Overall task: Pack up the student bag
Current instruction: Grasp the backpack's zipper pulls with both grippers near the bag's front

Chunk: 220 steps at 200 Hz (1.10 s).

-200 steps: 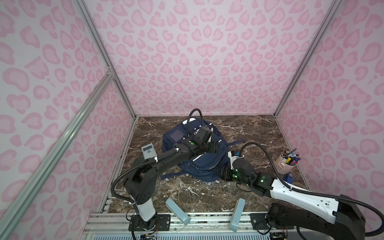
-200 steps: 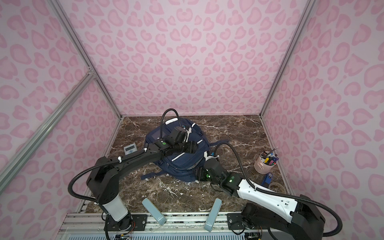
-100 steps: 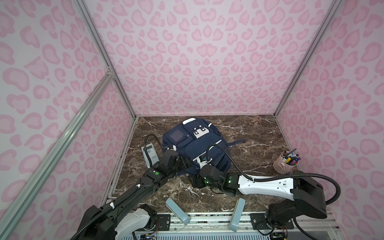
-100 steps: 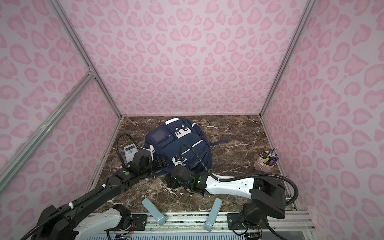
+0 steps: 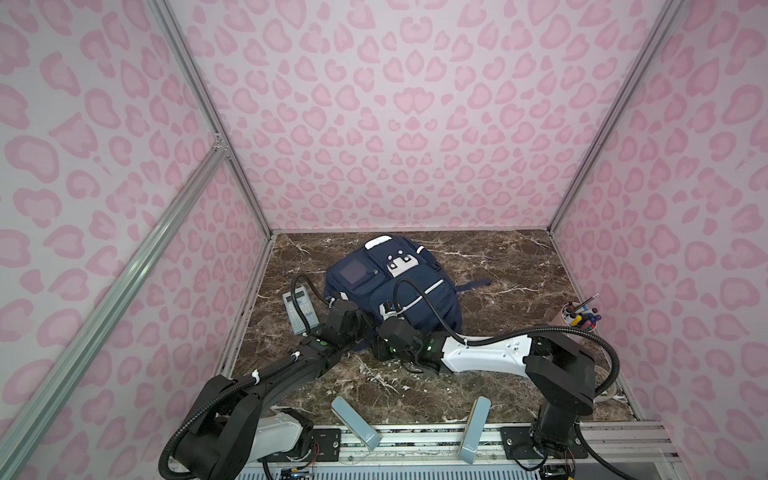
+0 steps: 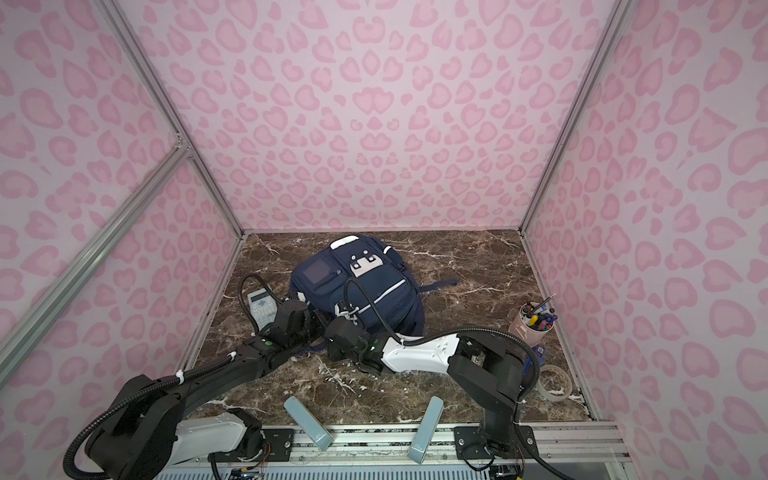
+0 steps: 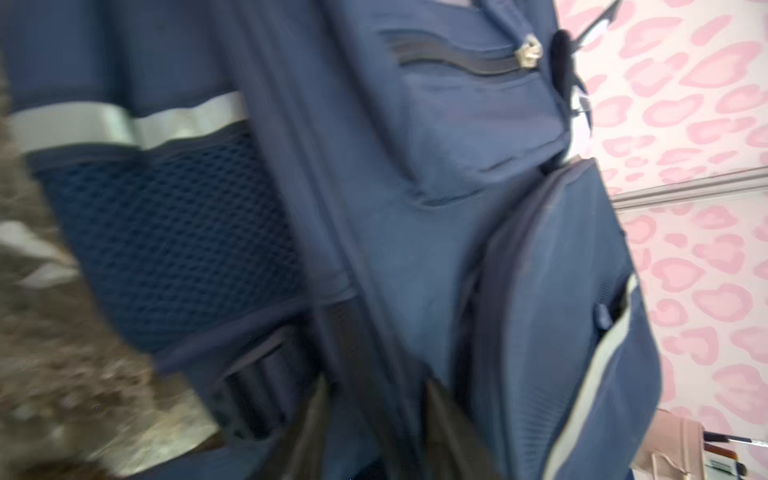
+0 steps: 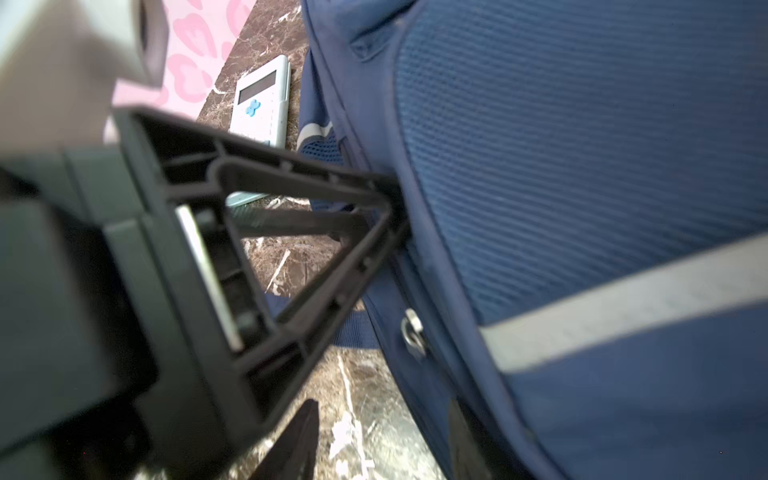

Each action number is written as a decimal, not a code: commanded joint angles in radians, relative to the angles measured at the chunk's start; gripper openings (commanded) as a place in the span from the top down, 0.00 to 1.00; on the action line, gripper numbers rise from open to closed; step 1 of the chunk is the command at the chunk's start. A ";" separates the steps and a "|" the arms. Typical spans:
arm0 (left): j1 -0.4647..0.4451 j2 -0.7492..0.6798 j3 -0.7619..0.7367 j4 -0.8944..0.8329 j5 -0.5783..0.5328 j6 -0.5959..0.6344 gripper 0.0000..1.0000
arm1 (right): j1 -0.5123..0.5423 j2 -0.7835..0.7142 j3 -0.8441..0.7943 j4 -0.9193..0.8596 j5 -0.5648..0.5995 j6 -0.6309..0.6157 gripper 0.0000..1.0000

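1. Nearest to us, two pale grey-blue blocks (image 5: 355, 423) stand tilted at the front edge of the marble tabletop (image 5: 515, 266). A tape roll (image 6: 555, 382) lies flat in the near right corner.
2. Both arms reach in low and meet at the near end of the student bag (image 5: 415, 293).
3. The left gripper (image 7: 375, 422) is pressed against the bag's near left edge. Its two fingers (image 7: 312, 415) stand narrowly apart with a strip of navy fabric between them. The left wrist view is blurred, so we cannot tell whether they pinch it.
4. The right gripper (image 5: 383, 338) sits just beside the left one, at the bag's near edge. Both of its fingers show in the right wrist view, and it stands about half open.
5. A cup of pens (image 5: 581, 322) stands upright by the right wall, well apart from the bag.
6. A pale calculator (image 5: 300, 309) lies flat just beside the bag's left side.
7. The bag lies front up in the middle of the tabletop, with its top toward the back wall. Its white patch (image 5: 400, 262) with dark dots is at the far end, and a strap (image 5: 473, 284) trails out to the right.
8. Pink spotted walls (image 5: 407, 124) close the scene on three sides.
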 commanded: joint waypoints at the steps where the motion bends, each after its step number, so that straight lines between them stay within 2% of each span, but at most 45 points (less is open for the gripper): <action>1: 0.002 -0.003 0.014 0.042 -0.008 0.005 0.91 | -0.028 0.052 0.040 -0.022 0.061 -0.043 0.49; 10: 0.002 -0.006 0.011 0.045 0.010 0.004 0.97 | -0.041 0.071 0.054 -0.016 0.062 -0.055 0.52; 48: 0.002 -0.011 0.014 0.006 0.030 0.023 0.97 | -0.044 0.122 0.125 -0.046 0.151 -0.101 0.59; 55: 0.002 -0.015 0.014 0.010 0.039 0.021 0.97 | -0.044 0.122 0.120 -0.040 0.160 -0.107 0.66; 68: 0.002 -0.015 0.016 0.010 0.044 0.025 0.97 | -0.041 0.111 0.108 -0.034 0.172 -0.118 0.89; 77: 0.003 -0.010 0.022 -0.002 0.037 0.034 0.97 | -0.038 0.097 0.097 -0.041 0.185 -0.121 1.00; 105: 0.005 0.010 0.029 0.003 0.030 0.043 0.97 | -0.027 0.030 0.057 -0.098 0.195 -0.132 1.00; 151: 0.023 0.038 0.066 -0.037 -0.019 0.084 0.97 | -0.032 -0.100 -0.056 -0.224 0.130 -0.180 1.00; 177: 0.041 0.050 0.063 -0.026 -0.003 0.082 0.97 | -0.040 -0.167 -0.127 -0.288 0.131 -0.182 1.00; 220: 0.042 0.069 0.057 -0.016 0.014 0.073 0.97 | -0.133 -0.334 -0.270 -0.371 0.118 -0.225 1.00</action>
